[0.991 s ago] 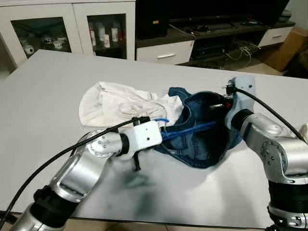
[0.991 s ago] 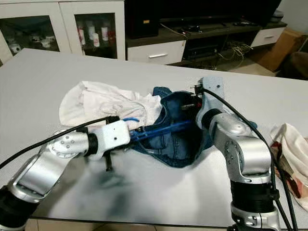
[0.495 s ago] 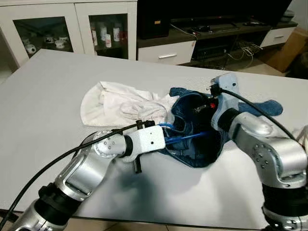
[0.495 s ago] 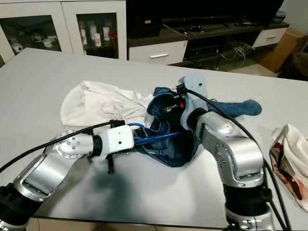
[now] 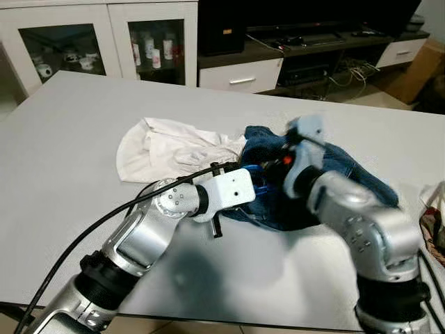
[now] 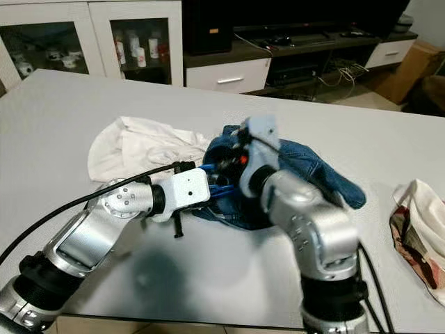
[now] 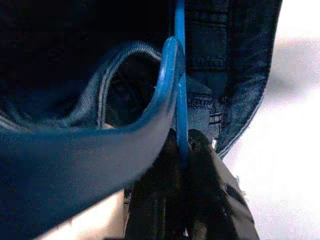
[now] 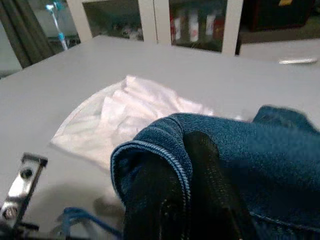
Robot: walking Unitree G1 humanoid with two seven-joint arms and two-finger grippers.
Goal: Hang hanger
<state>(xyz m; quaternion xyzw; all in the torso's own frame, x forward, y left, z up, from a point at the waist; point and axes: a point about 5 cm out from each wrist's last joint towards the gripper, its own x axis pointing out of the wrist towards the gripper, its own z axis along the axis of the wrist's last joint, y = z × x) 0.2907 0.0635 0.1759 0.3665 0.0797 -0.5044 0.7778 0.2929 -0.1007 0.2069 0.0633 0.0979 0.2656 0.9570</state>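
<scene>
While the left gripper [image 7: 186, 150] pinches the blue hanger [image 7: 176, 90] inside the jeans [image 5: 348, 174], the right gripper [image 8: 187, 165] clamps their waistband.

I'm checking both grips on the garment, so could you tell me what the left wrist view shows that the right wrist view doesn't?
Left wrist view: the left gripper shut on the thin blue hanger, which runs up into the dark denim jeans.

Right wrist view: the right gripper pinching the folded jeans waistband, with the white garment spread on the table and glass-door cabinets beyond.

Both: the jeans, the hanger and the pale tabletop.
</scene>
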